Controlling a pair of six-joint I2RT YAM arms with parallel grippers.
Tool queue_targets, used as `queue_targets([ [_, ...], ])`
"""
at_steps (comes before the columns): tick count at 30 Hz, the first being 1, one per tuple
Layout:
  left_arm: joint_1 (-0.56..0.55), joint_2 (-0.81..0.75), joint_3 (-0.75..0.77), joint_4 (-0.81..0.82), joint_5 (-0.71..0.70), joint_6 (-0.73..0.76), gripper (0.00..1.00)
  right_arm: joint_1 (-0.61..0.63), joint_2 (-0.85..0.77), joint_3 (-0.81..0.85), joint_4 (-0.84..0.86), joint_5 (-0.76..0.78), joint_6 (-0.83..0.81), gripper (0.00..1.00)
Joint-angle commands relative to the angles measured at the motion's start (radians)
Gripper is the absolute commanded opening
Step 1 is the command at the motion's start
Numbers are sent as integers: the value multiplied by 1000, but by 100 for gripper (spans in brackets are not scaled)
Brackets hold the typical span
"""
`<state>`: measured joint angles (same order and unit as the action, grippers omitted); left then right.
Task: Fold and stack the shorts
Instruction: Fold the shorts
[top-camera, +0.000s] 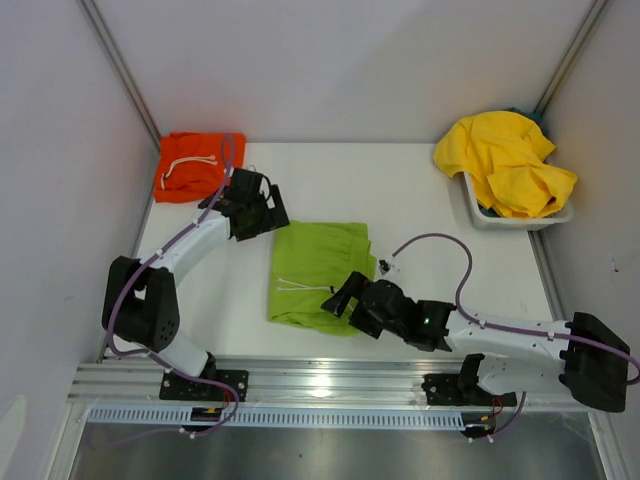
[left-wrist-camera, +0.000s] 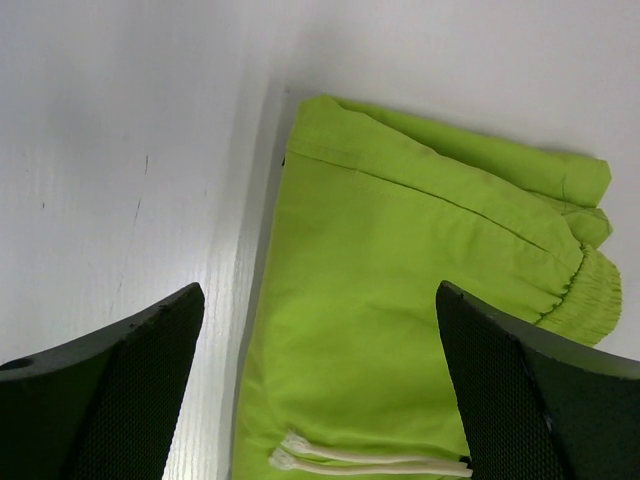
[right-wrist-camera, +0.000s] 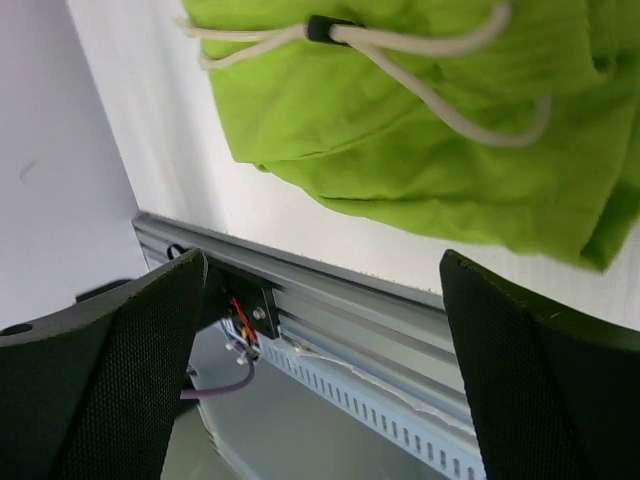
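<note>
The lime green shorts (top-camera: 318, 265) lie folded in the middle of the table, white drawstrings toward the near edge. My left gripper (top-camera: 268, 215) hovers open and empty just beyond their far left corner. In the left wrist view the green shorts (left-wrist-camera: 400, 290) and drawstring ends (left-wrist-camera: 370, 460) lie below the open left gripper (left-wrist-camera: 320, 300). My right gripper (top-camera: 348, 300) is open and empty at their near right edge. The right wrist view shows the green shorts (right-wrist-camera: 420, 130) above the open right gripper (right-wrist-camera: 322, 265). Orange shorts (top-camera: 192, 165) lie folded at the far left corner. Yellow shorts (top-camera: 505, 160) are heaped at the far right.
A white bin (top-camera: 470, 205) at the far right holds the yellow shorts. Grey walls enclose the table on the left, back and right. A metal rail (top-camera: 320, 380) runs along the near edge and also shows in the right wrist view (right-wrist-camera: 330, 300).
</note>
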<state>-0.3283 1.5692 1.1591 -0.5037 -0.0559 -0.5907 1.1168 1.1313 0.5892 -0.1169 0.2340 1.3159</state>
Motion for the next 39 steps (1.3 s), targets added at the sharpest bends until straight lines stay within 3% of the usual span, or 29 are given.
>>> queue_targets([
  [1, 2, -54, -5, 54, 30, 3, 98, 99, 22, 72, -211, 270, 363, 99],
  [7, 0, -182, -108, 70, 48, -30, 98, 247, 159, 81, -174, 387, 624, 99],
  [11, -2, -299, -183, 57, 48, -55, 98, 276, 272, 101, -97, 442, 698, 99],
  [14, 0, -359, -219, 48, 48, -49, 98, 278, 318, 84, 23, 474, 707, 100],
  [20, 0, -451, -217, -2, 93, -24, 98, 267, 413, 103, 97, 513, 753, 100],
  [27, 0, -468, -199, -50, 83, -3, 98, 233, 495, 57, 270, 507, 801, 99],
  [32, 0, -469, -190, -59, 70, 3, 98, 210, 495, 40, 226, 530, 868, 99],
  [39, 0, -466, -182, -65, 62, 2, 98, 141, 391, -12, 73, 571, 912, 75],
])
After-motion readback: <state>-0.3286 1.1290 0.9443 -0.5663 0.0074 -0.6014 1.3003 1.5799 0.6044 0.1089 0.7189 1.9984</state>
